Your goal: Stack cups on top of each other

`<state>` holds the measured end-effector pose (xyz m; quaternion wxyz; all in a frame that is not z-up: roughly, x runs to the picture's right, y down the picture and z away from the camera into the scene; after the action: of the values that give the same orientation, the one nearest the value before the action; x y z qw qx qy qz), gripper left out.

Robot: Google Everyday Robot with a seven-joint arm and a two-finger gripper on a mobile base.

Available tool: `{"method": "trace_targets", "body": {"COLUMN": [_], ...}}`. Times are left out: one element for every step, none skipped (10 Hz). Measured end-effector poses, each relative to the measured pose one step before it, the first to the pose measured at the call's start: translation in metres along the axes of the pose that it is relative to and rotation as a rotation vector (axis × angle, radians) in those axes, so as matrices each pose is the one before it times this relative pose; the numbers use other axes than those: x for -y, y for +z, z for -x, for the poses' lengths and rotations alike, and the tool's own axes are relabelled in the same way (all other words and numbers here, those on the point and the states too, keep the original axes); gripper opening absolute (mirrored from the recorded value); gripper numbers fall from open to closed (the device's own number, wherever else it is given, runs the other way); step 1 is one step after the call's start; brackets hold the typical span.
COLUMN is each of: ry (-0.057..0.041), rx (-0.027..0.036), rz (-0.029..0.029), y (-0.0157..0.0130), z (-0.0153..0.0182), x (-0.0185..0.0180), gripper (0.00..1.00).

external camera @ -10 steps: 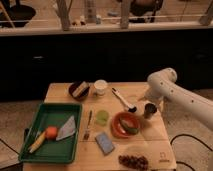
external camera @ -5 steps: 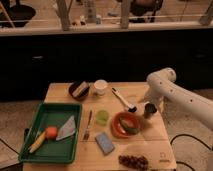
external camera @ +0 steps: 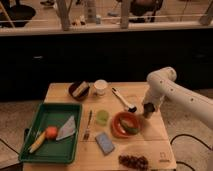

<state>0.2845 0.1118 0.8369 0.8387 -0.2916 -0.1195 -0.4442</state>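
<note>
A white cup (external camera: 100, 87) stands upright at the back of the wooden table (external camera: 150, 137), next to the dark bowl. A pale green cup (external camera: 102, 117) stands upright near the table's middle, left of the orange-red dish. My gripper (external camera: 147, 110) hangs low over the right side of the table, just right of the dish and far from both cups. The dark metal tumbler shows as a dark shape at the end of the white arm (external camera: 161, 86).
A dark round bowl (external camera: 79, 90) is at the back. An orange-red dish (external camera: 126, 124) holds something green. A white-handled brush (external camera: 123, 100), a fork (external camera: 88, 125), a blue sponge (external camera: 105, 143) and grapes (external camera: 133, 161) lie around. A green tray (external camera: 50, 150) with food is at the left.
</note>
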Motion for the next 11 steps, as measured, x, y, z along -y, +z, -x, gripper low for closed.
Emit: {"method": "trace_targets", "body": {"ry": [0.00252,0.00414,0.00407,0.00435,0.00245,0.00078,0.00069,-0.00137,-0.00223,-0.00399,-0.00478], "rx": [0.00163,0.00255,-0.00164,0.00124,0.00151,-0.00056,0.0005,-0.00072,-0.00118,-0.00312,-0.00165], "rz": [0.00012,-0.00193,-0.0026,-0.00732,-0.00738,-0.00946,-0.01201,-0.00914,-0.01046,-0.01349,-0.01534], "y": [-0.00138,-0.00159,-0.00219,-0.00313,-0.00222,-0.00378,-0.00462,-0.00432,-0.00359,-0.00548,-0.00563], "z": [-0.00102,-0.00087,-0.0026,-0.00216,-0.00118,-0.00195,-0.00127,-0.00028,0.00027,0.00047,0.0014], "x": [0.00179,0.00157,0.00177,0.00374,0.00223,0.00203,0.00287,0.00353,0.00431,0.00649,0.00752], "gripper": [0.02,0.0,0.0,0.0,0.0,0.0,0.0,0.0,0.0,0.0,0.0]}}
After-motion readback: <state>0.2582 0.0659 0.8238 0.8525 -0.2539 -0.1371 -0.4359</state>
